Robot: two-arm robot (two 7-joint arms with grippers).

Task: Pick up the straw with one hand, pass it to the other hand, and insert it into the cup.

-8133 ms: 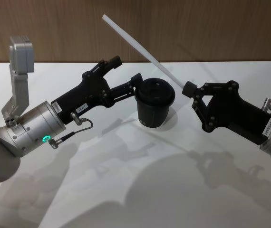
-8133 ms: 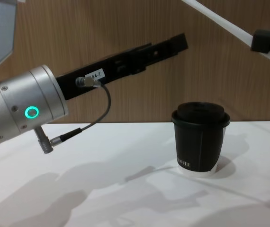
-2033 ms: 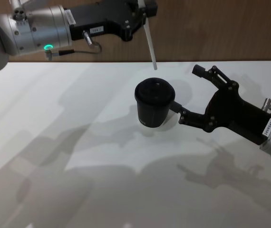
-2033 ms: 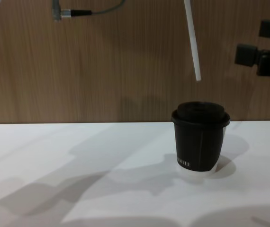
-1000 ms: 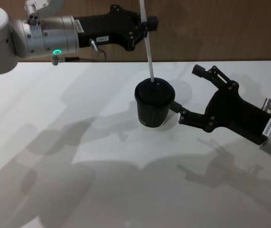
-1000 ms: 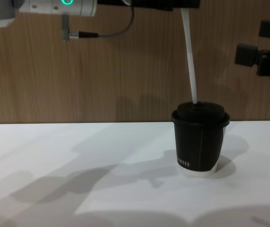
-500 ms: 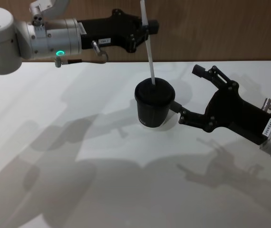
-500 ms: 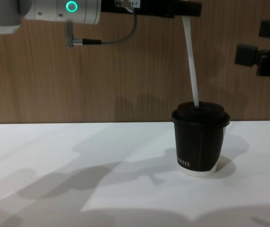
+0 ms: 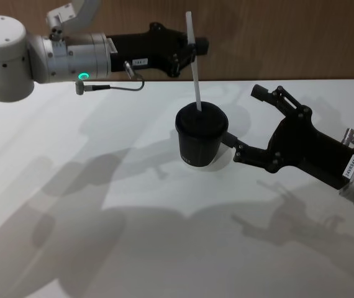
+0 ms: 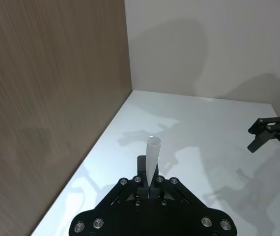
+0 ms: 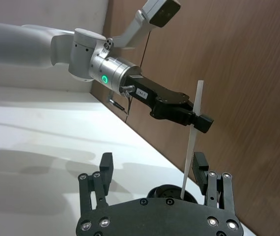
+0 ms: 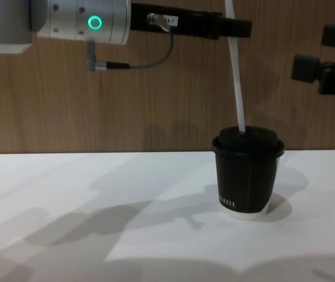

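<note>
The white straw (image 9: 195, 74) stands nearly upright with its lower end in the lid of the black cup (image 9: 200, 139). My left gripper (image 9: 195, 45) is above and behind the cup, shut on the straw's upper part; a short length sticks out above the fingers. The chest view shows the straw (image 12: 235, 82) running from the left gripper (image 12: 238, 27) down into the cup (image 12: 248, 176). My right gripper (image 9: 244, 117) is open just right of the cup, nothing between its fingers. In the right wrist view the straw (image 11: 193, 137) rises from the cup lid (image 11: 172, 191).
The cup stands mid-table on a white tabletop (image 9: 133, 236) with a wooden wall (image 12: 156, 100) close behind it. A grey cable (image 9: 112, 87) loops under the left wrist. Open table lies to the left and front of the cup.
The left arm has come down over the cup, pushing the straw further through the lid. The right gripper has stayed where it was, open.
</note>
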